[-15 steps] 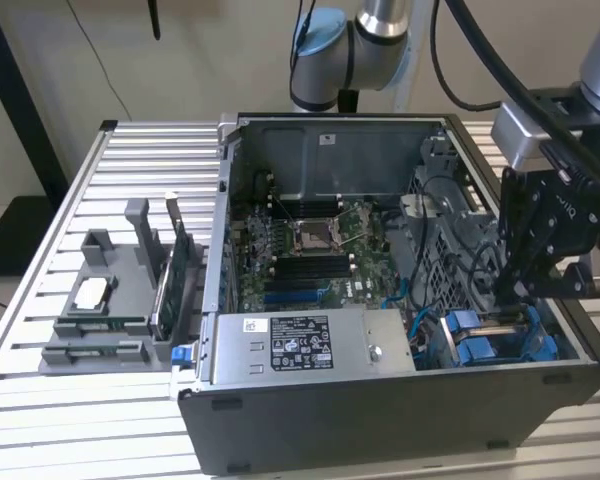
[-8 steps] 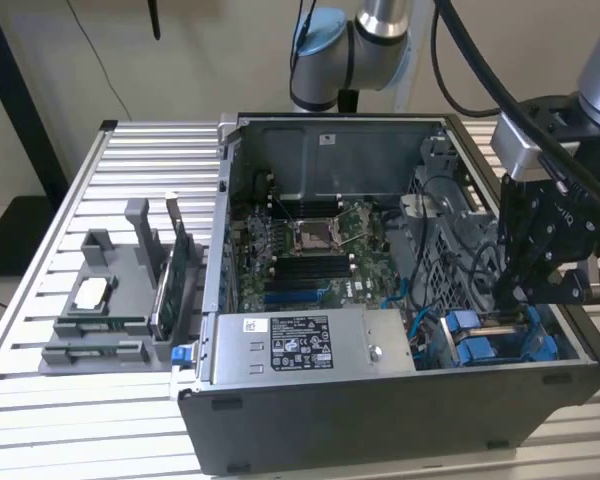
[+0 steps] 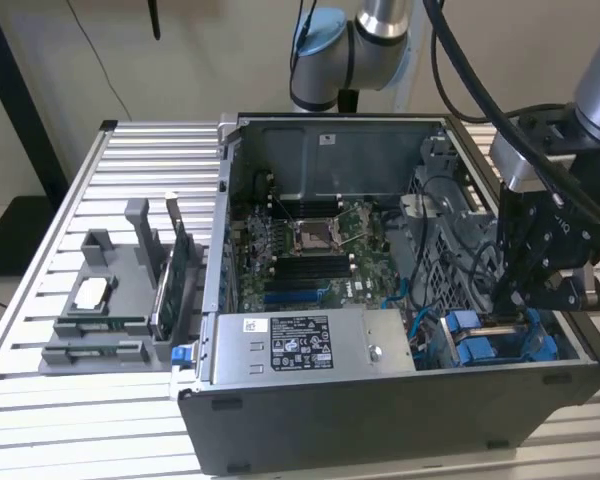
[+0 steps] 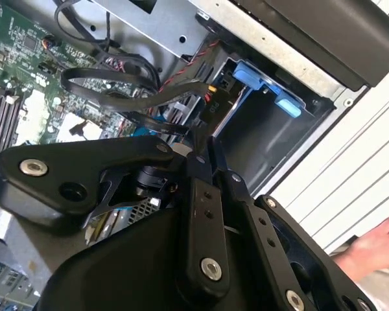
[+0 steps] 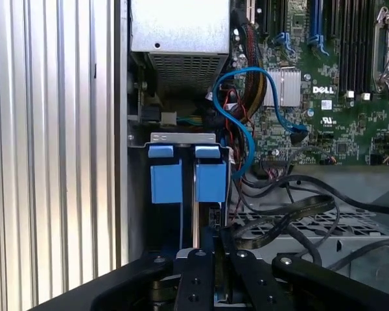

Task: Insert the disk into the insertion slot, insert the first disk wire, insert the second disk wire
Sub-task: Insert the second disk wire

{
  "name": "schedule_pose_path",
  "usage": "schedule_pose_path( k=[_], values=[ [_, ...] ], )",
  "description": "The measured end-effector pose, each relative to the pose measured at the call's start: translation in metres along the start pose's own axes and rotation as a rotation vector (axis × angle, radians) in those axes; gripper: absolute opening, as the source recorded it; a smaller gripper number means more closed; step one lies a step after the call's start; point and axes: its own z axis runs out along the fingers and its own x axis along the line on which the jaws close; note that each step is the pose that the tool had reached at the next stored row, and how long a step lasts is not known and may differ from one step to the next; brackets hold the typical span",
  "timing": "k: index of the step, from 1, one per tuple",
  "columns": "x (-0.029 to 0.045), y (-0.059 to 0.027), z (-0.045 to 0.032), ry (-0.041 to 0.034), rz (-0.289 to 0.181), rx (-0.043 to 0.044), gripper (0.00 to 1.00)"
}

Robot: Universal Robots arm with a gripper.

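An open computer case (image 3: 380,400) lies on a slatted table. In its drive bay, at the exterior view's right, stands the disk's blue carrier (image 3: 480,350) (image 5: 165,184) (image 4: 256,79); the drive's silver body is partly hidden. My gripper (image 3: 502,315) (image 4: 206,139) (image 5: 211,236) hangs just above the bay with its fingers pressed together. A flat black wire (image 4: 117,83) (image 5: 292,208) loops from the motherboard side and ends at the fingertips, so they seem to pinch its end. The connector itself is hidden.
The grey labelled power-supply box (image 3: 310,345) (image 5: 178,26) borders the bay. A blue cable (image 5: 246,123) and other loose wires hang beside it, near the motherboard (image 3: 310,250). A grey fixture with parts (image 3: 110,300) stands at the exterior view's left. A person's hand (image 4: 376,246) rests outside the case.
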Motion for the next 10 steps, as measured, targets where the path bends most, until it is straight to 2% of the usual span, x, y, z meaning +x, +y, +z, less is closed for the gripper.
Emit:
schedule_pose_path(
  k=[10],
  values=[
    [0.0003, -0.0011, 0.0081, -0.0115, 0.0, 0.0002, 0.16]
  ],
)
